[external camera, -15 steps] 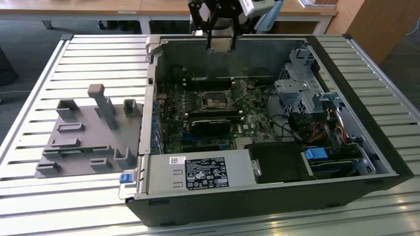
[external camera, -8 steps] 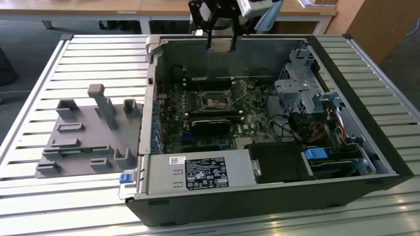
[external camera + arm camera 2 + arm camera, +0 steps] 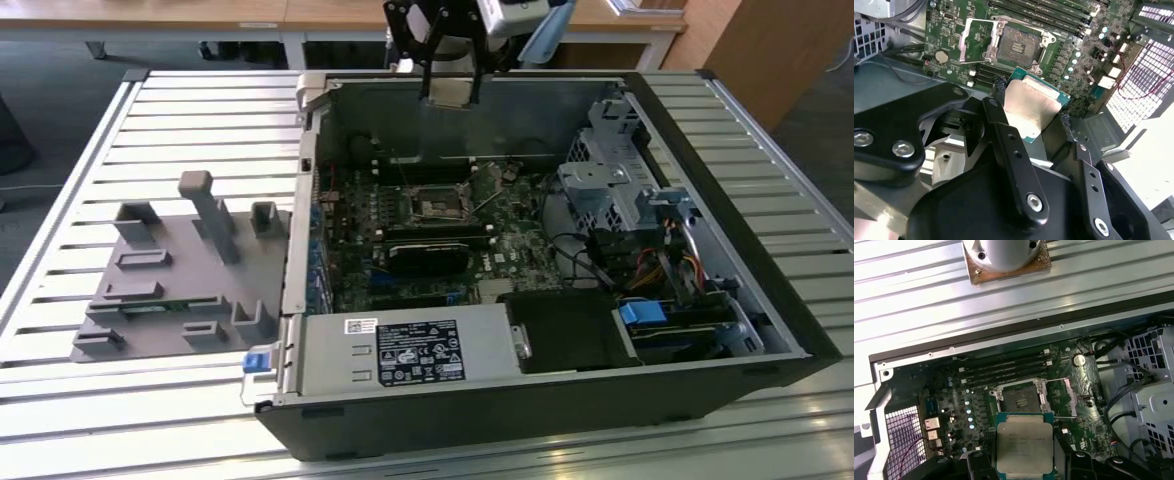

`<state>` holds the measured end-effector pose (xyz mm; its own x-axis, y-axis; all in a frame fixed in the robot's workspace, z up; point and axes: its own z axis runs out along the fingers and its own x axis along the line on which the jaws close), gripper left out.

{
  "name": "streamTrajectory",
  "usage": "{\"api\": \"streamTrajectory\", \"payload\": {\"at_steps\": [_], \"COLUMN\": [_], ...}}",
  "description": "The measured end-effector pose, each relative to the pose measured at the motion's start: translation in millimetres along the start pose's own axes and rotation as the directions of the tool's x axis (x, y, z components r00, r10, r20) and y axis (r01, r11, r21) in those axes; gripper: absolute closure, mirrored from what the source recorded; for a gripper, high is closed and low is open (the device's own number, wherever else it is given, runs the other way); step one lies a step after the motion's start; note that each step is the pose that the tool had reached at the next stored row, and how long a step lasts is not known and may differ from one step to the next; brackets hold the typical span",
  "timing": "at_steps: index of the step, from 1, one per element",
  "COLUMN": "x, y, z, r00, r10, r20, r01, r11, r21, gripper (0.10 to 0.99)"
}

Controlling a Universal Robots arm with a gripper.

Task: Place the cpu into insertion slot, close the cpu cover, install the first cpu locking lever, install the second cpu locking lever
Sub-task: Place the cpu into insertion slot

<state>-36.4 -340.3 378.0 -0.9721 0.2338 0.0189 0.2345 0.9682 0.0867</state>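
My gripper [image 3: 450,98] hangs above the open computer case [image 3: 747,300], shut on the cpu. The cpu [image 3: 1029,107] [image 3: 1024,447] is a flat square chip with a dull silver top and a green edge, pinched at two opposite sides by the black fingers [image 3: 999,85]. Below it on the green board lies the insertion slot [image 3: 1016,45] [image 3: 1021,400] [image 3: 437,205], a dark square socket with nothing in it. The cpu cover [image 3: 973,41] [image 3: 1060,396] is flipped open beside the socket. The chip hovers well above the board, offset from the socket.
A black module [image 3: 427,250] lies on the board near the socket. A power supply [image 3: 400,350] fills the case's near side, and a drive cage [image 3: 614,190] with cables stands at the exterior view's right. A grey fixture tray [image 3: 174,270] rests on the slatted table [image 3: 80,400].
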Motion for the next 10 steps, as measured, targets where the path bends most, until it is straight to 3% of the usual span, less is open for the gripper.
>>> {"api": "streamTrajectory", "payload": {"at_steps": [10], "x": [0.0], "y": [0.0], "z": [0.1], "r00": [0.9981], "r10": [0.062], "r20": [0.0057], "r01": [-0.062], "r11": [0.9981], "r21": [0.000], "gripper": [0.545]}}
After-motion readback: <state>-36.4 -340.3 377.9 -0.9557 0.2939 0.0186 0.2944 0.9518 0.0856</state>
